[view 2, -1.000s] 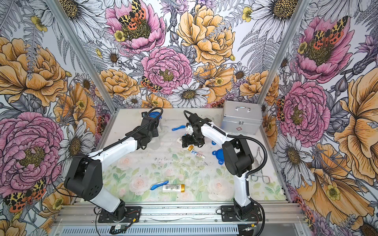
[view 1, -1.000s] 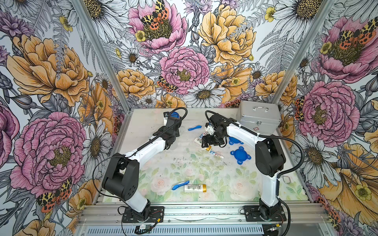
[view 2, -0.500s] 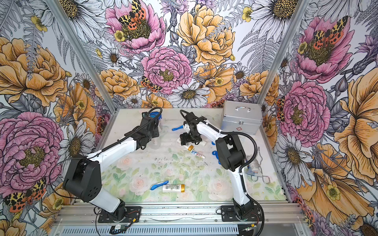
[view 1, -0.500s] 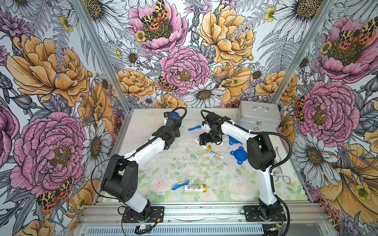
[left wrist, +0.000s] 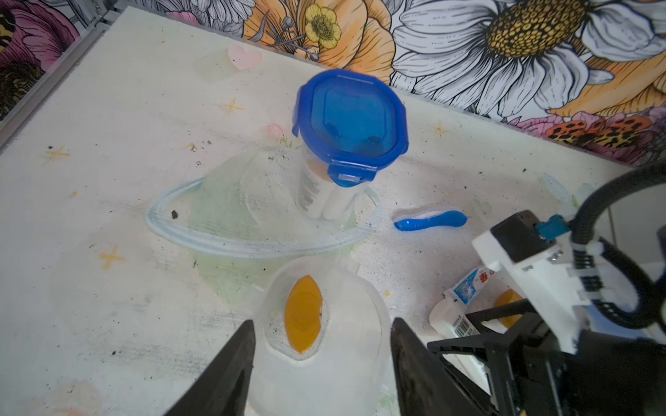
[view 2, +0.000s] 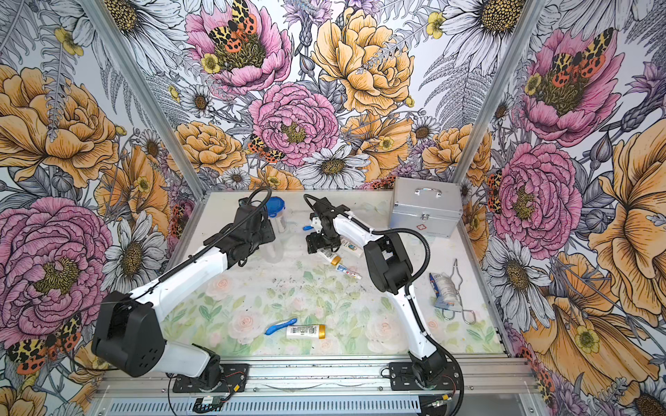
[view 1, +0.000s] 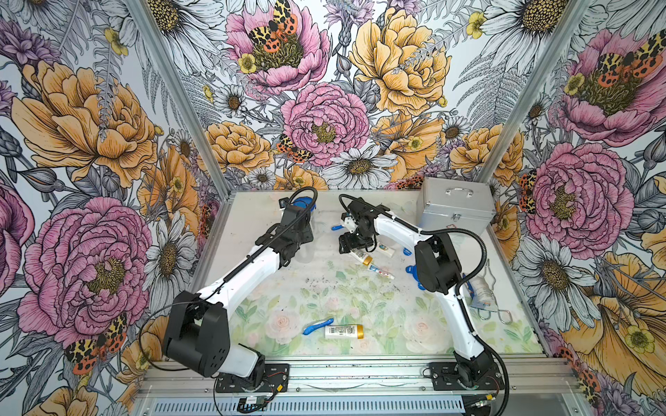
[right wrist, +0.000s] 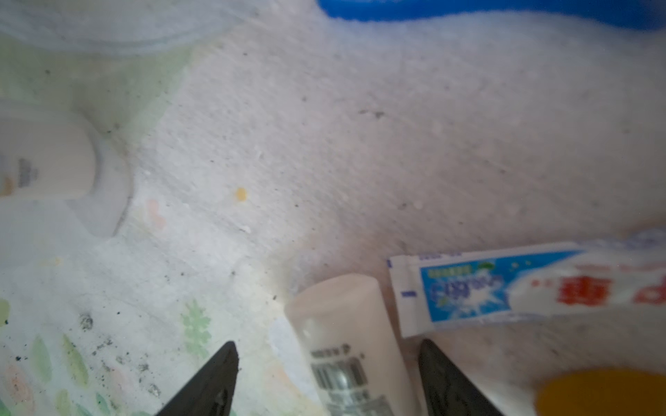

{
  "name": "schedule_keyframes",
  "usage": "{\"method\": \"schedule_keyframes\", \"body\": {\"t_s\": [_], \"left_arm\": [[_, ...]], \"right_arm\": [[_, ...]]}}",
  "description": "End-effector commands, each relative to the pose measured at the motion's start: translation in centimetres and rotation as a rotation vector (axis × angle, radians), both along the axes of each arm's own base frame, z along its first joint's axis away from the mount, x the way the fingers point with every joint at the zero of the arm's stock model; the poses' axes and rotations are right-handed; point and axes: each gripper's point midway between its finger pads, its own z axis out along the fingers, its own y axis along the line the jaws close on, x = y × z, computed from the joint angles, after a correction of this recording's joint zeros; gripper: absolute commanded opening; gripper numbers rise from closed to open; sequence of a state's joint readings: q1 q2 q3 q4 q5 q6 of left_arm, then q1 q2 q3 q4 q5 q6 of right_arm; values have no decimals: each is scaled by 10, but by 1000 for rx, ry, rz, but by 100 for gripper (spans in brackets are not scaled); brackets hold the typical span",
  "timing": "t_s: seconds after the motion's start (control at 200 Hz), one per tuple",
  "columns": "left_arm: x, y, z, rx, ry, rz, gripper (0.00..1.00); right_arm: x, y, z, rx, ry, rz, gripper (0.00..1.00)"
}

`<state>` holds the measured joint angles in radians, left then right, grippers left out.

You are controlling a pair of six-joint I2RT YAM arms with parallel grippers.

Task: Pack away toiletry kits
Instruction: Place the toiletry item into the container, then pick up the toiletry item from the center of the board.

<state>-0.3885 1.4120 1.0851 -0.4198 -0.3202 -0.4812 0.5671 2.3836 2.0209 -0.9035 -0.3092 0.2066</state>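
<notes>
the silver case [view 1: 456, 209] stands at the far right corner. the left gripper [left wrist: 322, 331] has its jaws apart on either side of an open cup [left wrist: 374, 306] with a gold-capped bottle [left wrist: 302, 313] inside; a lidded cup [left wrist: 351, 126] stands just beyond. the right gripper [right wrist: 328, 349] is spread, not clamped, astride a lying bottle [right wrist: 346, 324] just beside a tube [right wrist: 486, 288]. near the front edge, a front bottle [view 1: 342, 331] lies beside a toothbrush [view 1: 317, 326].
</notes>
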Motion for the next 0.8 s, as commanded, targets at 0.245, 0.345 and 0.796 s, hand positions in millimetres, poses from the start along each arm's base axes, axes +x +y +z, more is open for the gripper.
{"method": "schedule_keyframes", "body": {"t_s": [0.245, 0.345, 0.796], "left_arm": [[-36, 31, 34, -96, 41, -5, 62], [-43, 30, 39, -93, 80, -40, 62], [-42, -54, 34, -152, 297, -247, 64]], "right_arm": [[-60, 49, 6, 75, 19, 236, 74], [-79, 49, 10, 104, 26, 264, 74], [-117, -9, 91, 214, 17, 97, 75]]}}
